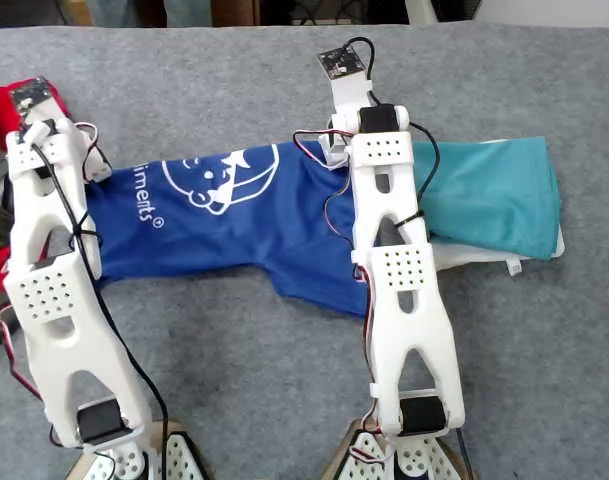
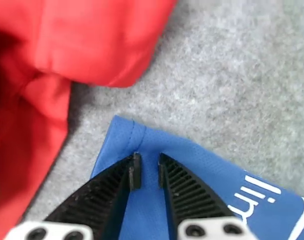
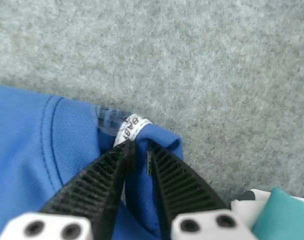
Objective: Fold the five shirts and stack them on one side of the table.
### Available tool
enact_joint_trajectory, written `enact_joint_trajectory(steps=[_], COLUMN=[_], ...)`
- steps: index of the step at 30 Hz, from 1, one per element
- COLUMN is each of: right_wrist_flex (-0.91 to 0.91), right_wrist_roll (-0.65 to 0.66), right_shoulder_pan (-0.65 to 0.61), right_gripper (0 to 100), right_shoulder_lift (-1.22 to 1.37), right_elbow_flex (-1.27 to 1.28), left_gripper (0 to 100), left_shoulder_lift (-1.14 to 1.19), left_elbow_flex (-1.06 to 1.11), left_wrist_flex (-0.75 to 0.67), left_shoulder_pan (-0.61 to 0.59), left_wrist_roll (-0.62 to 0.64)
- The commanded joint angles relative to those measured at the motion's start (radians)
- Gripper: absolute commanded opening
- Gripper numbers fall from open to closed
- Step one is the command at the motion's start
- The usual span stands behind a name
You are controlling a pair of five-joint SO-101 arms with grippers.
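Judging by how things lie, the job is under halfway. A folded teal shirt (image 1: 494, 195) sits on a folded white garment (image 1: 484, 258) at one side of the grey felt-covered table (image 1: 234, 380), so two pieces appear stacked.

The blue short-sleeved shirt with a white printed logo (image 1: 214, 220) lies across the middle, folded in half lengthwise, with one sleeve pointing toward the arm bases. The left gripper (image 2: 148, 170) is at its hem corner, black ribbed fingers drawn nearly together with blue cloth between them. The right gripper (image 3: 138, 150) is pinching the collar beside the white neck label.

A crumpled red shirt (image 2: 67, 50) lies just beside the blue hem at the table edge, unfolded. I cannot make out a fifth shirt for certain. Left to do, as I read it: the blue, the red, and one more.
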Motion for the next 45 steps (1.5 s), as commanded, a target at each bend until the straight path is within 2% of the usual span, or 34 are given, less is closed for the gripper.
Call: enact_joint_trajectory(steps=[1,7,13,18,26,28,32,34,36,39,43,45], right_wrist_flex=[-0.005,-0.009,-0.029,-0.017,0.032,0.044,0.101,0.132,0.189,0.301,0.307,0.307], right_wrist_roll=[0.011,0.011,0.011,0.011,0.008,0.009,0.009,0.009,0.011,0.011,0.008,0.008], right_shoulder_pan=[0.005,0.015,0.017,0.012,0.014,0.017,0.012,0.006,-0.002,-0.014,-0.002,-0.015], right_gripper=[5.7,5.7,5.7,5.7,5.7,5.7,5.7,5.7,5.7,5.7,5.7,5.7], right_shoulder_lift=[-0.002,-0.002,-0.004,-0.025,-0.065,-0.094,-0.179,-0.229,-0.275,-0.334,-0.401,-0.455], right_elbow_flex=[-0.024,-0.024,-0.005,-0.036,-0.162,-0.16,-0.159,-0.159,-0.157,-0.156,-0.068,0.036], left_gripper=[9,9,4,4,14,14,6,5,5,5,5,5], left_shoulder_lift=[0.003,0.003,-0.012,-0.014,-0.018,-0.009,-0.02,-0.046,-0.091,-0.215,-0.399,-0.479], left_elbow_flex=[-0.042,-0.039,-0.154,-0.259,-0.588,-0.679,-0.693,-0.667,-0.572,-0.36,-0.054,0.108], left_wrist_flex=[0.017,0.032,0.207,0.298,0.496,0.572,0.578,0.578,0.578,0.578,0.563,0.497], left_shoulder_pan=[-0.051,-0.067,-0.059,0.019,0.094,0.09,0.053,0.045,0.033,0.016,0.027,0.044], left_wrist_roll=[-0.012,-0.014,-0.023,-0.094,-0.12,-0.126,-0.239,-0.302,-0.305,-0.311,-0.324,-0.327])
